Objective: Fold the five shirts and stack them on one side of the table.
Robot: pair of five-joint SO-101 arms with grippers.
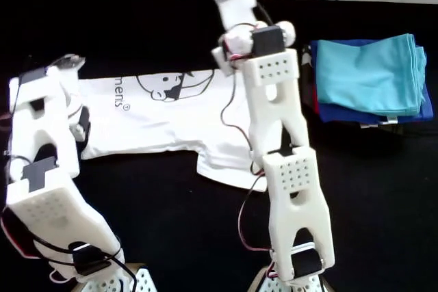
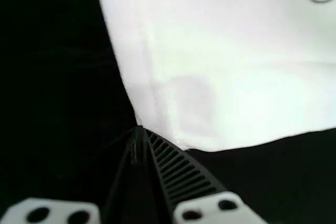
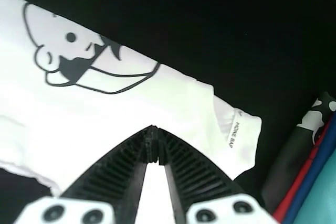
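left gripper (image 2: pixel 140 132) and right gripper (image 3: pixel 153 132) closed at shirt (image 1: pixel 171 121).

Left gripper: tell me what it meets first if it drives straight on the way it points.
Most likely the white shirt: the left gripper, shut, points at its edge near a corner. Height above the black table is unclear, so it might touch that first.

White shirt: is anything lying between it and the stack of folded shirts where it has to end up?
Nothing visible. The white shirt lies mid-table, the folded stack to its right; the right wrist view shows bare black table between them. Only the right arm hangs over that gap.
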